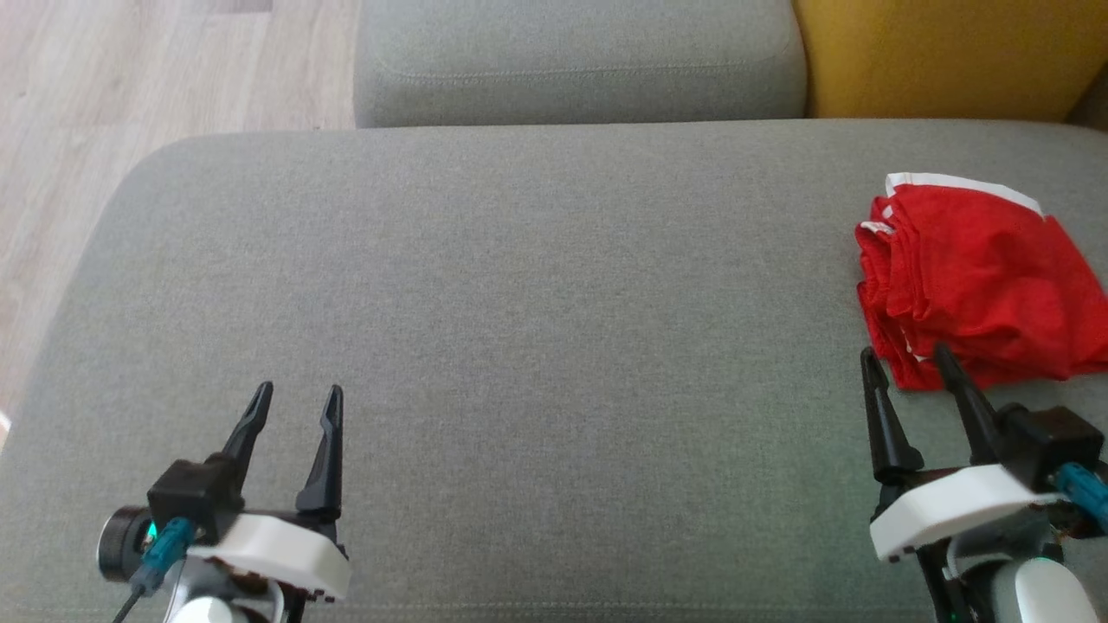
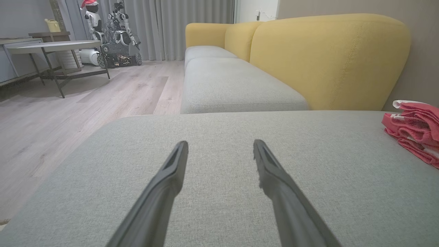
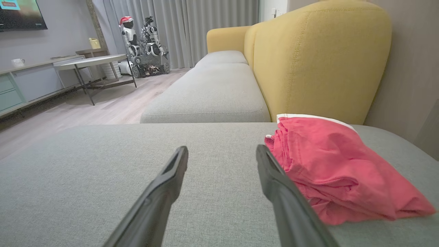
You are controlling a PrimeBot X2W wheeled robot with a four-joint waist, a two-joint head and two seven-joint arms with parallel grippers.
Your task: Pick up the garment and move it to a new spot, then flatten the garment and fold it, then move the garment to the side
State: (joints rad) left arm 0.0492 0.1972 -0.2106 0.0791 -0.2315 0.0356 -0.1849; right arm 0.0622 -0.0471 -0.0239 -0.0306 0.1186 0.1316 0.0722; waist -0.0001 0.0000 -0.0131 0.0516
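Right pincer (image 1: 904,350), spread wide, sits just beside red garment (image 1: 978,268).

The garment (image 1: 978,277), at the right edge of the head view, is plain bright red with a white band along its upper edge. The cushion (image 1: 519,346) is flecked grey weave. The backrest (image 1: 943,52), upper right, is mustard yellow. The floor (image 1: 130,78), upper left, is pale wood grain. The left gripper (image 1: 299,389) and right gripper (image 1: 904,350) have black fingers (image 1: 327,441), white shells (image 1: 277,554) and teal plugs (image 1: 169,541). The curtain (image 2: 178,24) is grey.
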